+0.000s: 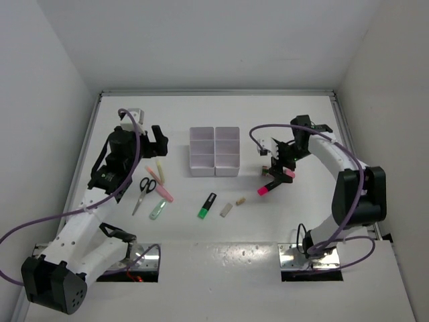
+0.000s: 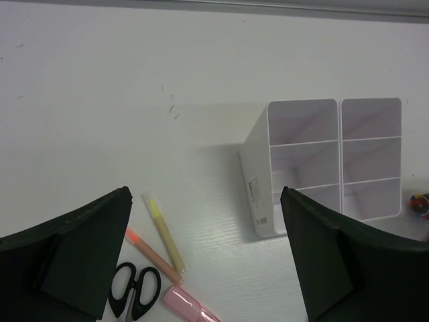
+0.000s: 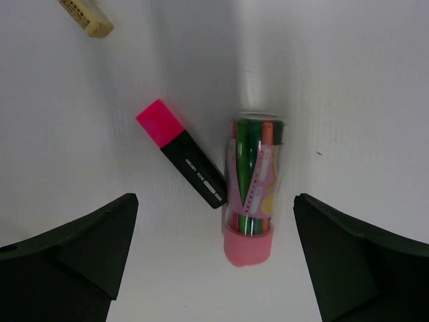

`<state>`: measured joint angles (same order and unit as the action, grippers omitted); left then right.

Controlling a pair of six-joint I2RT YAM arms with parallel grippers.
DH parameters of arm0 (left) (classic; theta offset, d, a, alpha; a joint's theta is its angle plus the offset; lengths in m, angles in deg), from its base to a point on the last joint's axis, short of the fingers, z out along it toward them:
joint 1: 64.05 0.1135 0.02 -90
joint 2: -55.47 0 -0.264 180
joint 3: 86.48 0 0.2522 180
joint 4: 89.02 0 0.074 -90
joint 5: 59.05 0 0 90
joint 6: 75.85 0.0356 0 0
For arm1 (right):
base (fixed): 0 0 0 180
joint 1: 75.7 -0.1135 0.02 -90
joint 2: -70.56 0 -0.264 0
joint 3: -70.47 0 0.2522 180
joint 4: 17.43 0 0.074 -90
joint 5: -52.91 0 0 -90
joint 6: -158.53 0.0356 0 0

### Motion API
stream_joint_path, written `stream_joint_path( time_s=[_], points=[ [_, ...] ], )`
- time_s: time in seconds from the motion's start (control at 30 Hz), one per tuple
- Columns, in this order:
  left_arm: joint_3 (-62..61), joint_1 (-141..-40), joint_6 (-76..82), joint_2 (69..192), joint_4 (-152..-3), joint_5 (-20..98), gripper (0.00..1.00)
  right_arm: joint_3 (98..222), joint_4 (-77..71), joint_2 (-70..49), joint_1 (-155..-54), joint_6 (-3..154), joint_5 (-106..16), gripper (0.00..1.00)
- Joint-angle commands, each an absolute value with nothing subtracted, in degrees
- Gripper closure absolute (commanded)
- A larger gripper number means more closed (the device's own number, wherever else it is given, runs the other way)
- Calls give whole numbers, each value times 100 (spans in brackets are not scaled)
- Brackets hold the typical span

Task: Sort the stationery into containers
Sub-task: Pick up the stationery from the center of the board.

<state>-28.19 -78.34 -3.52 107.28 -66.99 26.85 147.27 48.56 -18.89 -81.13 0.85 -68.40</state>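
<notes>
The left gripper point(image 2: 205, 201) hangs wide open, empty — cream pen point(image 2: 164, 231) and scissors point(image 2: 134, 288) close by one finger, organiser point(image 2: 258, 181) ahead-right. The right gripper point(image 3: 214, 201), equally open and empty, points down over the pink highlighter point(image 3: 181, 151) and pen tube point(image 3: 253, 188) — tube square to the closing line, highlighter slanted just beside it. This arm is the nearer one.

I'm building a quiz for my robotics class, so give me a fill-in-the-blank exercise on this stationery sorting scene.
1. The white organiser has ___ compartments.
2. The highlighter beside the clear pen tube is black and ___.
3. The scissors lie nearest the ___ arm.
4. The left gripper and the right gripper both stand ___.
Missing words: six; pink; left; open.
</notes>
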Motion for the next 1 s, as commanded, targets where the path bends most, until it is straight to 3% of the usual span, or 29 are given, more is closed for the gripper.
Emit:
stream_joint_path(
  time_s=[0.0,0.1,0.27,0.33,0.67,0.97],
  points=[
    [-2570,-7882,-352,10793,-6761,2691,1,14736,4576,-1857,-8211,-372,-7162,0],
    [-2570,-7882,-352,10794,-6761,2691,1,14418,4029,-1724,-8272,-302,-7224,2],
    [-2517,-7882,-352,10908,-6709,2691,1,14575,3877,-2110,-8326,-302,-7092,27],
    [-2517,-7882,-352,10908,-6709,2691,1,14698,3931,-2409,-8431,-302,-7092,30],
    [-2517,-7882,-352,10908,-6709,2691,1,14260,2518,-2866,-8871,594,-6101,29],
    [-2517,-7882,-352,10908,-6709,2691,1,14092,2288,-3148,-9107,770,-5142,29]
  ],
)
